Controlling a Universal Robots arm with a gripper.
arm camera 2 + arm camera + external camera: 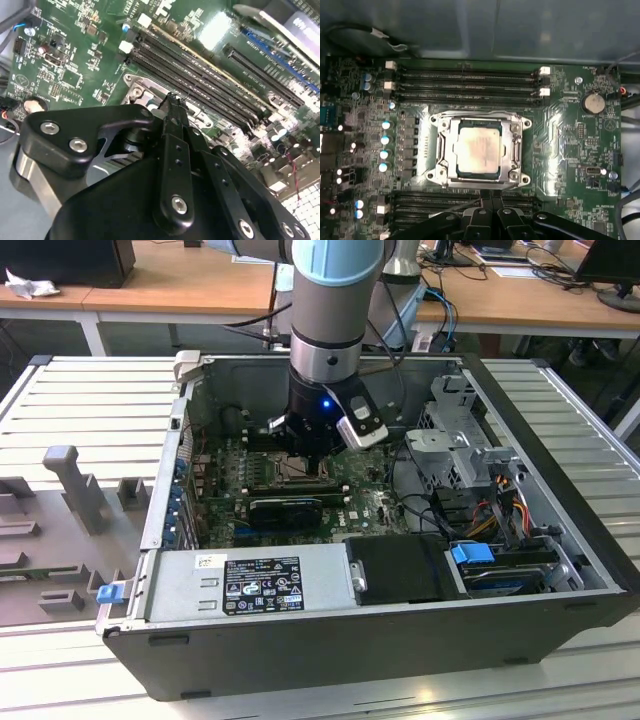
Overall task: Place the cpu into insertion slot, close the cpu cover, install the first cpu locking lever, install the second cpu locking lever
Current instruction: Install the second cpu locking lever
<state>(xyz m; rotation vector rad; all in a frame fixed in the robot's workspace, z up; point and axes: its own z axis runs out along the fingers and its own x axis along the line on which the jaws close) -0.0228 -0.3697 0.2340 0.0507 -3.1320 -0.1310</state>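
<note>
Room: wooden desks (150,285) are seen behind the work area in the exterior view, with cables and equipment lying on them.
Surface: the open computer case (330,640) is laid on its side on a pale ribbed metal table (90,400); grey moulded fixtures (70,485) are set on the table toward the exterior view's left.
Case interior: a green motherboard (570,130) is seen in the first wrist view, with long black memory slots (465,82) beside the socket; a drive cage and bundled cables are held toward the exterior view's right of the case.
Arm: the arm is lowered into the case from above, over the middle of the board.
Gripper: the gripper (490,200) is held low at the edge of the socket; in both wrist views its black fingers (172,112) are drawn together at the tips, and nothing is seen clamped between them.
Cpu: the cpu (479,148) is seated flat in the insertion slot (441,127), its pale top shown through the central window.
Cpu cover: the cpu cover (512,150) is laid down over the chip, framing it on all sides.
Locking levers: their state cannot be told.
</note>
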